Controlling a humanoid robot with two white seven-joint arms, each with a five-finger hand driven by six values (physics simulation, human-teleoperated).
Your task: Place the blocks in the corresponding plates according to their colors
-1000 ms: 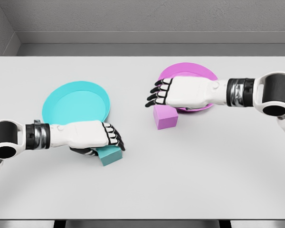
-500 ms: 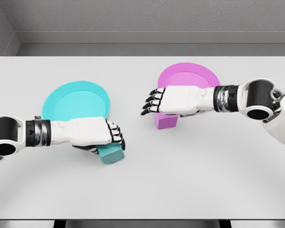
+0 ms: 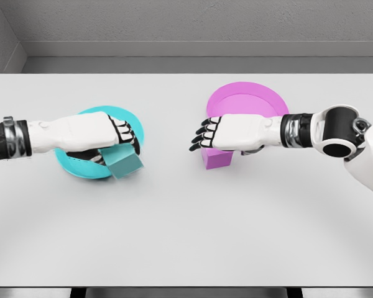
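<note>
Teal block (image 3: 125,164) overlaps the teal plate (image 3: 81,166); pink block (image 3: 216,158) sits beside the pink plate (image 3: 245,99) on a white table (image 3: 186,236).

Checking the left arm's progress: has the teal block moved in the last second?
Yes. The teal block, held in the left hand, has gone up and left in the picture, from the bare table to the near right rim of the teal plate.
</note>
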